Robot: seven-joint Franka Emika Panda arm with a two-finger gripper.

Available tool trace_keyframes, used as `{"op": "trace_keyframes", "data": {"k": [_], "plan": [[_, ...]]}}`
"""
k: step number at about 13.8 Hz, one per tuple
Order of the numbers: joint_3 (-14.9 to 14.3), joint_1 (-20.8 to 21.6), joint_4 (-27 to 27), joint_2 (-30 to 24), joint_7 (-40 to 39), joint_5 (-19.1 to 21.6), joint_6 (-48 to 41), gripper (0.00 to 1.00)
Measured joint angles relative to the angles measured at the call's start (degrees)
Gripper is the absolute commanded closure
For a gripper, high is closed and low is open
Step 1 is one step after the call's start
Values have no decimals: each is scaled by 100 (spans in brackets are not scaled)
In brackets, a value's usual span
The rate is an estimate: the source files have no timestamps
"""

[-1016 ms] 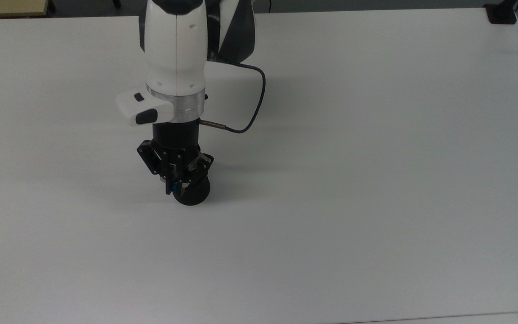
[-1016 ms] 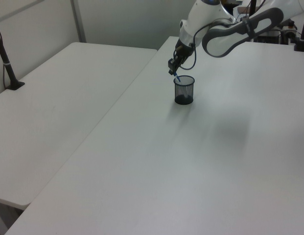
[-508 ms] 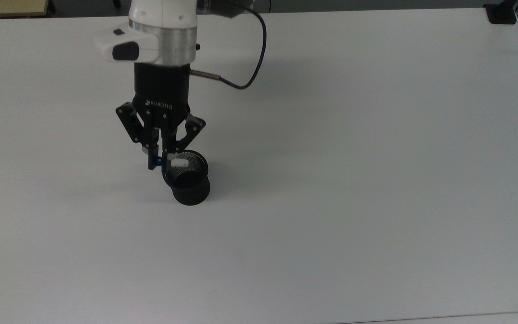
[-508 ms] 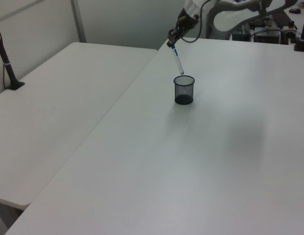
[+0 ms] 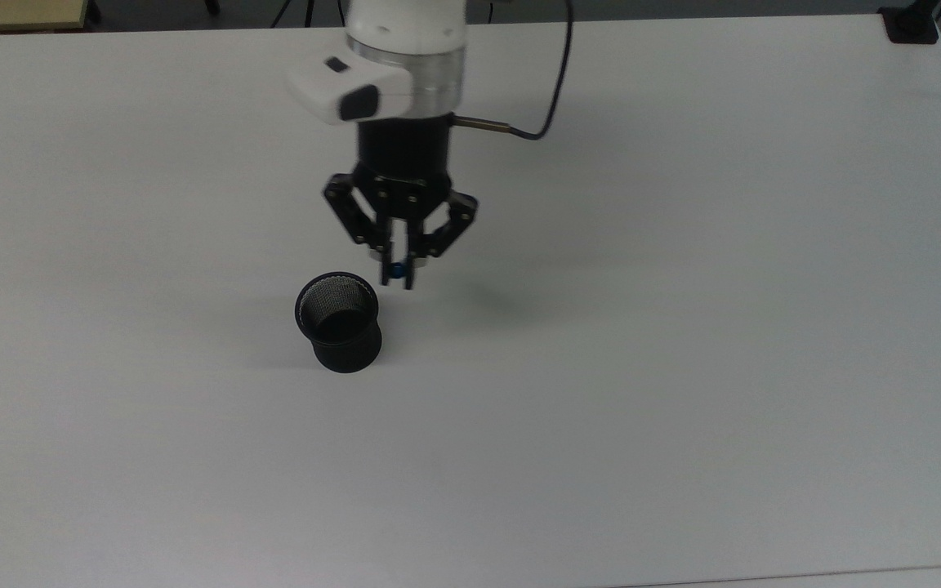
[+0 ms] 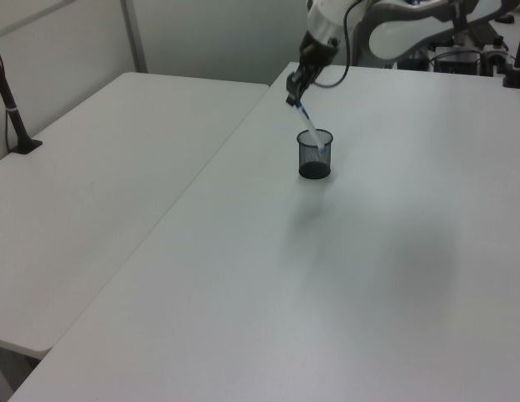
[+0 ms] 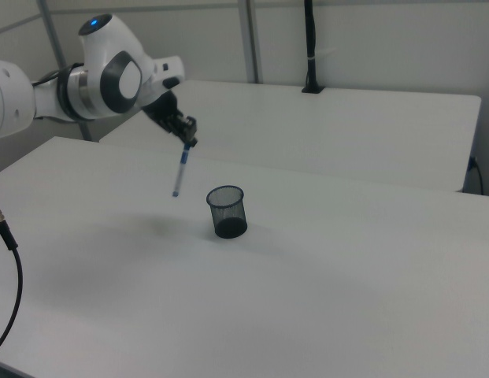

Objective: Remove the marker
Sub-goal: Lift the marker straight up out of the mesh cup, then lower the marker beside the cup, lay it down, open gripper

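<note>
My claw (image 5: 399, 276) is clamped on the marker (image 7: 180, 169), pinching it at its upper end, with the barrel hanging down from the fingers, clear of the table. In the right view I see the marker in the air to the right view's left of the black mesh cup (image 7: 227, 211), apart from it, its lower tip about level with the cup's rim. In the top view I look almost straight down the marker (image 5: 398, 269), so I get little more than a blue spot between the fingers, just beside the cup (image 5: 339, 321) on the top view's upper right. In the left view the marker (image 6: 308, 126) slants down from the claw (image 6: 295, 98), and its lower end overlaps the cup (image 6: 315, 153) rim; going by the other two views, it is outside the cup.

The cup stands upright on the white table (image 5: 683, 327), in the middle of the surface, somewhat toward the top view's left edge. I can see a faint shadow on the surface below the claw. A black cable (image 5: 548, 98) loops off the arm's (image 5: 405, 49) wrist. A second white table (image 6: 100, 167) stands alongside at the left view's left.
</note>
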Motion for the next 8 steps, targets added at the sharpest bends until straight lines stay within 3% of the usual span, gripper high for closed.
{"op": "trace_keyframes", "data": {"k": [7,8], "plan": [[1,434,-83,847,12,0,-37,84],[1,459,-81,909,50,0,-37,77]]}}
